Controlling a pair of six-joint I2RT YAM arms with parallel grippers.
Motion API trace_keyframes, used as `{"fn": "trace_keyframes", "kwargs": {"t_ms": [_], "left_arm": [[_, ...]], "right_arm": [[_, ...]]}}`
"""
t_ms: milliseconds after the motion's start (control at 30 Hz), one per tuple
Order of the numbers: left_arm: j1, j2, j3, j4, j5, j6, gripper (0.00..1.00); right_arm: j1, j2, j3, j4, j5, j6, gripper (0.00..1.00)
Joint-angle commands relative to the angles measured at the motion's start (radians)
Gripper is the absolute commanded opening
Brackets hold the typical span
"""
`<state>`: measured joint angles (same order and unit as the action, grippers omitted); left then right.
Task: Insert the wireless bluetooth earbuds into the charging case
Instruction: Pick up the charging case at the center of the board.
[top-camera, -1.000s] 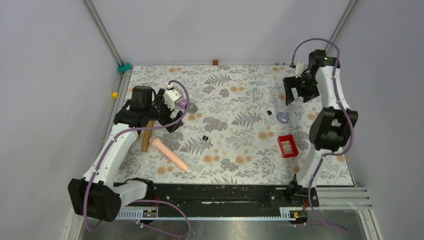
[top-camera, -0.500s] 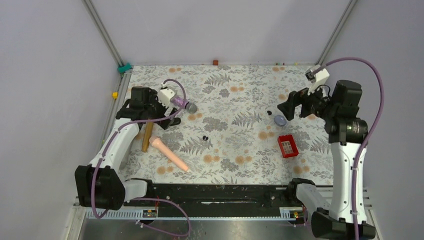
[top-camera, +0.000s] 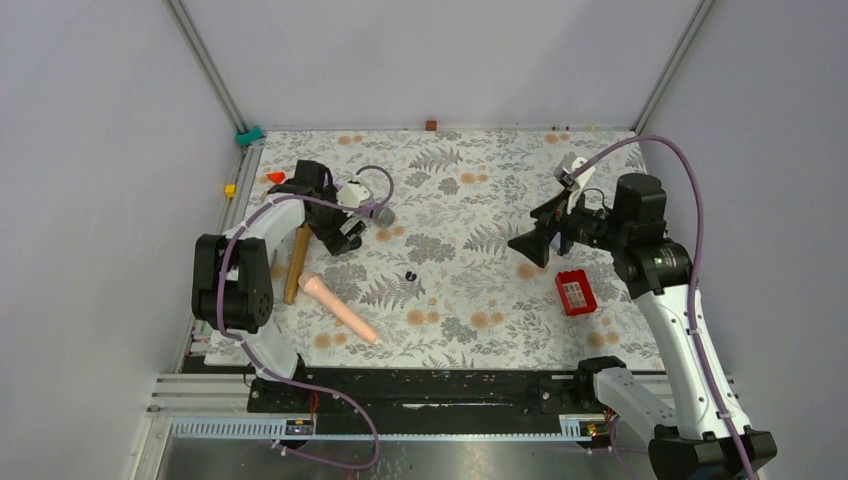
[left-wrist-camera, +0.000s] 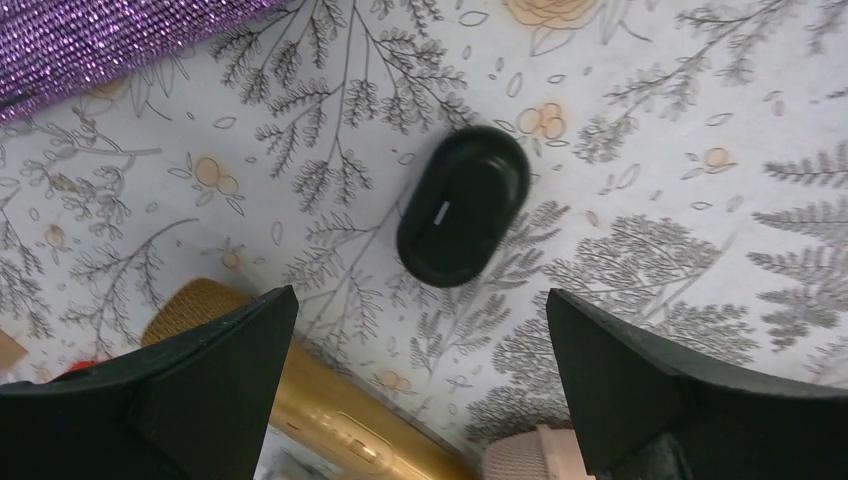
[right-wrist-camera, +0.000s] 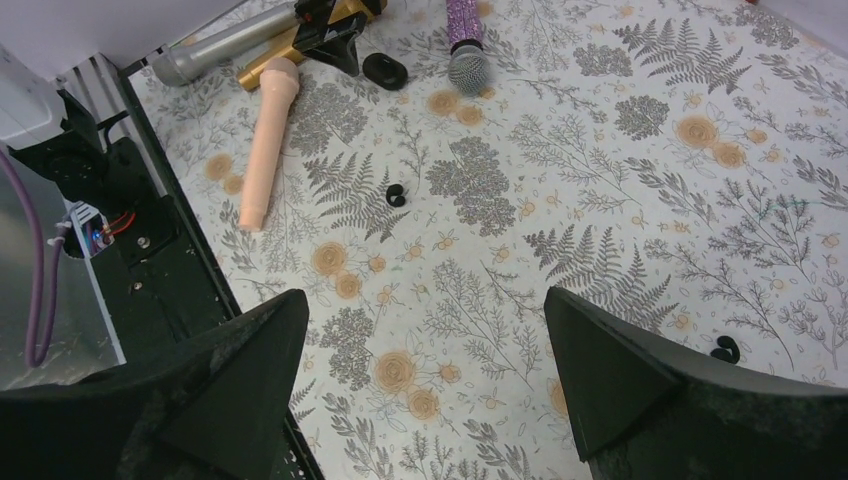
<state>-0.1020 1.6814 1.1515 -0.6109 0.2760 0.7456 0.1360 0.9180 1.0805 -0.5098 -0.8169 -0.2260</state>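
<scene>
Approaching the charging case: nothing gripped yet

Top external: the left gripper (top-camera: 345, 232) sits low over the floral tablecloth (top-camera: 470, 330) at far left, just beside the purple glitter microphone with a grey mesh head (top-camera: 376, 211). The right gripper (top-camera: 528, 246) hangs at mid-right. A pair of tiny glossy black earbuds (top-camera: 409, 275) lies on the cloth between the two arms, well apart from both. A red plastic box (top-camera: 575, 292) rests near the right gripper. A gold microphone (top-camera: 296, 262) and a peach-pink microphone (top-camera: 338, 308) lie at left.

Left wrist: the jaws are spread wide, holding and touching nothing. A black oval charging case (left-wrist-camera: 463, 205) lies flat on the cloth, ahead of the tips and between them. Its lid appears closed.

Right wrist: the jaws are spread wide and empty, raised clear of the cloth. The black earbuds lie well ahead, and a further small black bud (right-wrist-camera: 725, 349) lies close by the right-hand finger.

Step in hand, as judged: the approach, with no bud collected and none seated in the case.

Next move, as judged: the left gripper closes its jaws on the charging case. The case probably needs opening and steadying before the buds go in.
</scene>
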Motion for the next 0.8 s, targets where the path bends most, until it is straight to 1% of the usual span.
{"fn": "trace_keyframes", "kwargs": {"t_ms": [0,67,167,267,400,467,600,667,767], "left_arm": [[-0.016,0.05,0.085,0.002,-0.049,0.116,0.99],[-0.027,0.087,0.111,-0.006,-0.065,0.138,0.99],[-0.059,0.161,0.167,-0.032,-0.109,0.131,0.99],[-0.088,0.204,0.17,-0.041,-0.136,0.145,0.98],[-0.106,0.246,0.174,-0.054,-0.152,0.152,0.9],[-0.107,0.264,0.187,-0.071,-0.147,0.149,0.84],[-0.105,0.274,0.205,-0.102,-0.128,0.138,0.67],[-0.105,0.279,0.221,-0.123,-0.119,0.125,0.55],[-0.105,0.278,0.245,-0.161,-0.096,0.1,0.42]], "right_arm": [[0.033,0.029,0.004,0.046,0.046,-0.025,0.95],[0.036,0.037,0.004,0.047,0.051,-0.025,0.95],[0.038,0.039,0.004,0.047,0.048,-0.022,0.94],[0.043,0.034,0.003,0.052,0.048,-0.021,0.94],[0.045,0.026,-0.002,0.062,0.053,-0.014,0.94],[0.045,0.024,-0.005,0.066,0.052,-0.008,0.94],[0.046,0.022,-0.01,0.074,0.05,-0.002,0.93],[0.046,0.022,-0.011,0.081,0.053,0.004,0.93],[0.045,0.018,-0.018,0.098,0.065,0.019,0.92]]}}
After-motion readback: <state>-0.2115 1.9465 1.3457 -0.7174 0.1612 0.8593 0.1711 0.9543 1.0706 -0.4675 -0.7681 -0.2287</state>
